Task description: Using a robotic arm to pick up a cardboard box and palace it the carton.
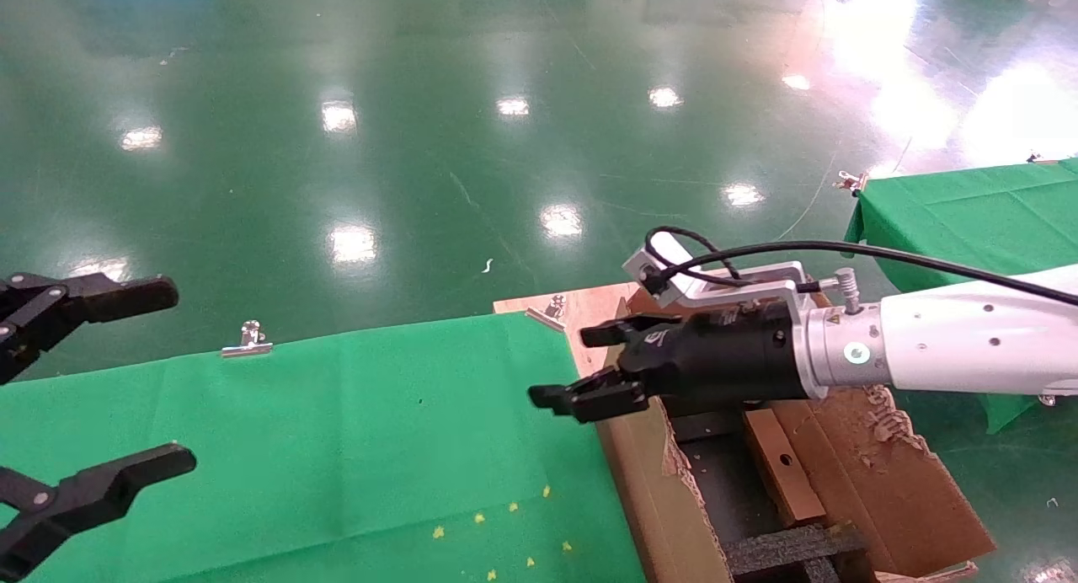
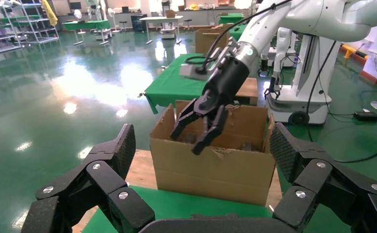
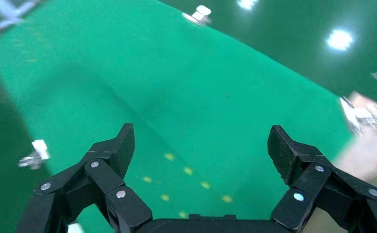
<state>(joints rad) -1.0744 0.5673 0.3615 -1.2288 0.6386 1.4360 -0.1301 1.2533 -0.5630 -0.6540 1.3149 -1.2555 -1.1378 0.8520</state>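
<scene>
1. head view: right gripper (image 1: 589,366) on the white arm (image 1: 968,339) hanging over the near edge of the carton (image 1: 648,473), jaws spread, nothing between them. small cardboard box (image 1: 783,465) already lying inside the carton, beside the black foam (image 1: 783,549), round hole facing up. looks like the drop is made; only the pull-away left, by this reading. left gripper (image 1: 93,381) parked well apart at the far left above the green cloth (image 1: 337,431), jaws wide, empty.

2. left wrist view: left fingers (image 2: 113,155) spread in the foreground, holding nothing. beyond them the carton (image 2: 215,167) with the right gripper (image 2: 198,131) poised at its open top, jaws apart and bare. small box not visible from here, hidden by the carton wall.

3. right wrist view: right fingers (image 3: 111,150) open wide, pinching nothing, aimed out over bare green cloth (image 3: 176,87). no second box in sight to fetch.
</scene>
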